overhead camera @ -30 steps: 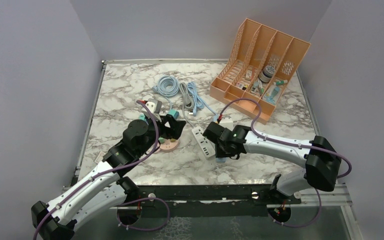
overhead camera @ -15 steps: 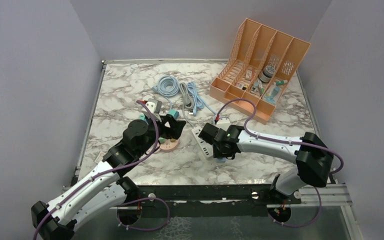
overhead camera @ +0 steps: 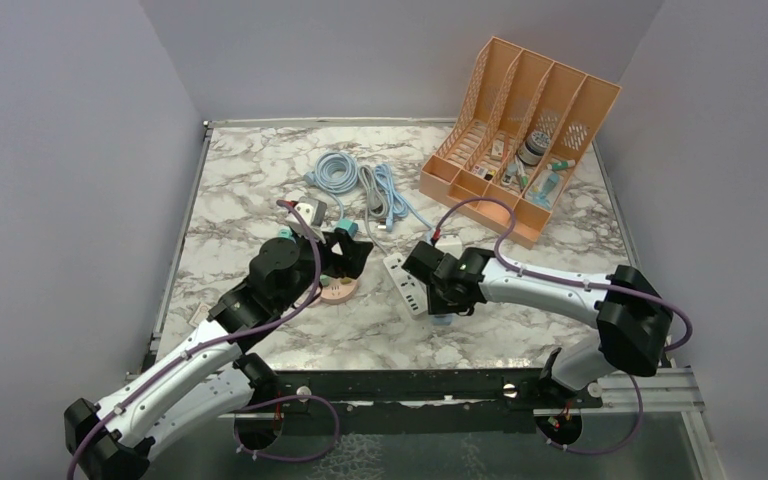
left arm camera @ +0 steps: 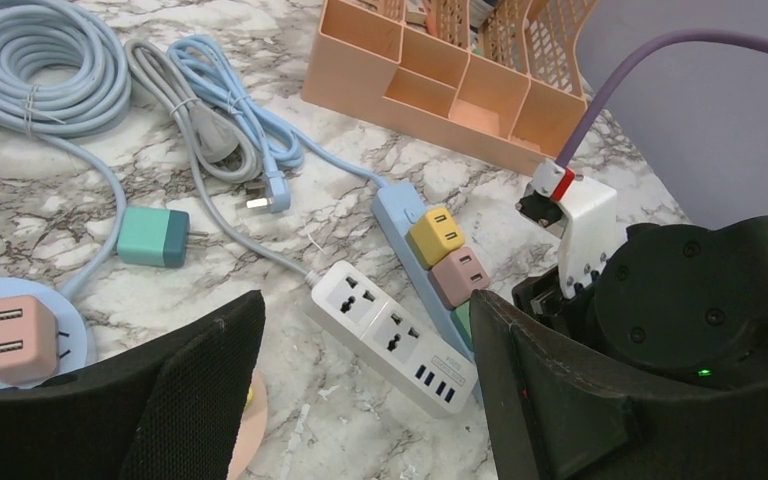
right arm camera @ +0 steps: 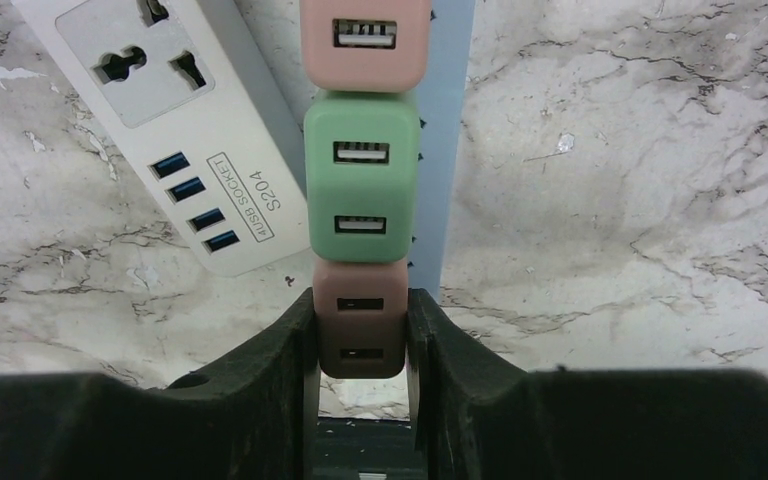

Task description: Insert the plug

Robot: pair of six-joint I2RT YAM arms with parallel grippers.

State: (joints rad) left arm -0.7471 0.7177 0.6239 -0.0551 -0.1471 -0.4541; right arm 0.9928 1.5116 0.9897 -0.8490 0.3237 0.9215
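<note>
My right gripper (right arm camera: 362, 305) is shut on a brown-pink USB charger plug (right arm camera: 362, 345). It holds the plug at the near end of the blue power strip (right arm camera: 455, 150), touching the green plug (right arm camera: 362, 190); a pink plug (right arm camera: 365, 40) sits beyond that. Its prongs are hidden. In the top view the right gripper (overhead camera: 443, 308) is beside the white power strip (overhead camera: 405, 283). My left gripper (left arm camera: 360, 400) is open and empty to the left of the white strip (left arm camera: 390, 335), and in the top view (overhead camera: 345, 262) it is over a round pink socket hub (overhead camera: 337, 290).
Yellow (left arm camera: 436, 235) and pink (left arm camera: 460, 275) plugs sit in the blue strip. A teal adapter (left arm camera: 153, 237) and coiled cables (overhead camera: 360, 185) lie behind it. An orange desk organizer (overhead camera: 520, 130) stands at the back right. The right arm (left arm camera: 700, 300) is close to my left gripper's right finger.
My right gripper has shifted slightly left and away with the plug, closer along the blue strip. The left arm has barely moved.
</note>
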